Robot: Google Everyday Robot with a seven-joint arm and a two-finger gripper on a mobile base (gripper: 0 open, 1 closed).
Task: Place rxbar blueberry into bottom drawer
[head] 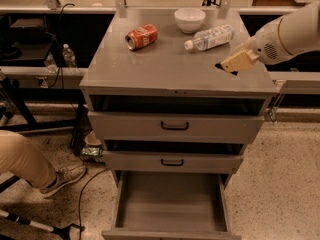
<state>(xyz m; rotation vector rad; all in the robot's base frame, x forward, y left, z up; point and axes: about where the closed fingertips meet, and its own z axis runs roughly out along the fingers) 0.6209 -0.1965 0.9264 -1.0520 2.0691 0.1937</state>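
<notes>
My gripper [235, 64] hangs just above the right side of the grey cabinet top [165, 64], reaching in from the right on a white arm. It is shut on the rxbar blueberry [224, 67], of which only a small dark corner shows beneath the tan fingers [241, 60]. The bottom drawer [170, 204] is pulled out wide open at the foot of the cabinet, a plain grey tray with nothing in it, well below and to the left of the gripper.
On the cabinet top lie a crushed red can [141, 36], a white bowl [189, 19] and a clear plastic bottle [209, 37] on its side. The two upper drawers [175, 126] are slightly ajar. A person's leg and shoe [35, 166] are at lower left.
</notes>
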